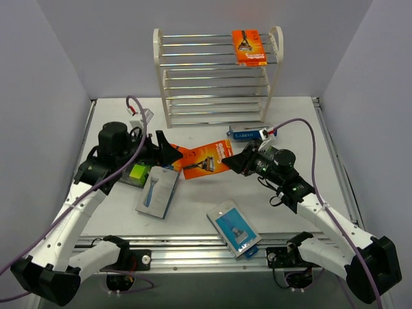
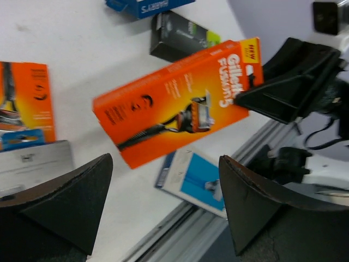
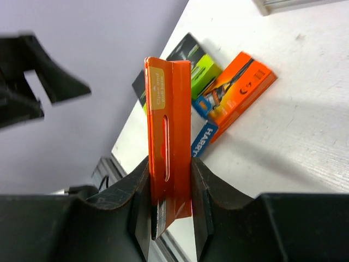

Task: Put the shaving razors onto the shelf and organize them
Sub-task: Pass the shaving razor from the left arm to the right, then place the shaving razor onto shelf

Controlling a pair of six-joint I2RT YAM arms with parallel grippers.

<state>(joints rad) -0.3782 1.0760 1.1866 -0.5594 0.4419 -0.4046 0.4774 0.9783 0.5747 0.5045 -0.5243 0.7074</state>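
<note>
My right gripper (image 1: 239, 161) is shut on one end of an orange razor pack (image 1: 207, 159) and holds it above the table's middle; the right wrist view shows the pack (image 3: 169, 131) edge-on between the fingers (image 3: 202, 185). My left gripper (image 1: 168, 152) is open and empty, just left of that pack (image 2: 174, 103). The white shelf (image 1: 217, 77) stands at the back with one orange pack (image 1: 249, 47) on its top tier. Another orange pack (image 2: 24, 103) lies on the table under the left gripper.
Two blue/grey flat packs (image 1: 158, 191) (image 1: 235, 226) lie near the front. A blue box (image 1: 248, 134) lies before the shelf. A black-and-green box (image 1: 135, 174) sits under the left arm. Metal rails (image 1: 193, 243) run along the near edge.
</note>
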